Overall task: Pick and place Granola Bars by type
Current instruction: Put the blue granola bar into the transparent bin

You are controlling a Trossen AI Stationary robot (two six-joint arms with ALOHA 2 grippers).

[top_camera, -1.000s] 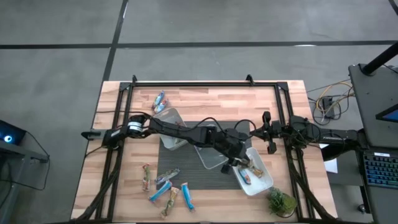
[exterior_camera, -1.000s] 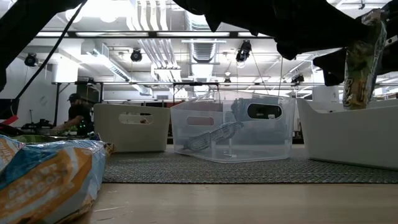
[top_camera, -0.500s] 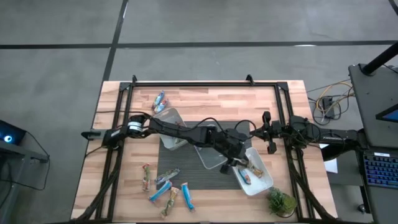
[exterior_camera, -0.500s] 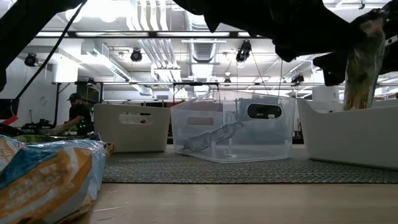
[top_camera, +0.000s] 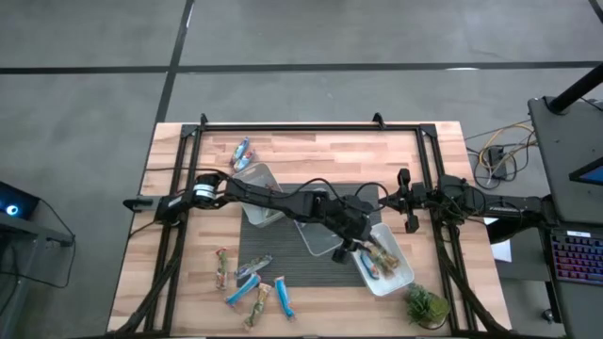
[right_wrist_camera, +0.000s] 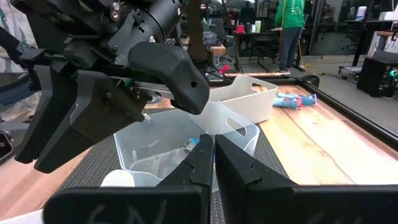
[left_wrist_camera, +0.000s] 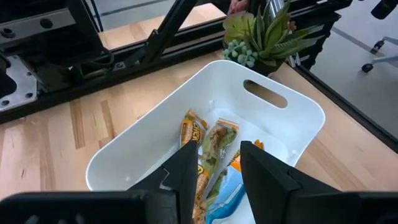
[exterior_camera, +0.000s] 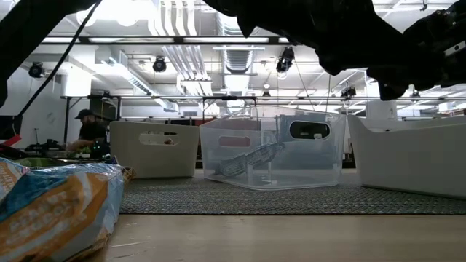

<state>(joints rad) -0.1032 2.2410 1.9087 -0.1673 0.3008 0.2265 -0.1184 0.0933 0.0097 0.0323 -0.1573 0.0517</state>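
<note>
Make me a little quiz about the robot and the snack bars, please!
1. True or false: the left gripper, with nothing between its fingers, is over the white tub.
2. What stands on the table right next to that tub? A) a cup B) a small green plant C) a book
3. Which gripper is shut with nothing in it?

Key: 1 true. 2 B. 3 the right gripper, waiting off to the side.
</note>
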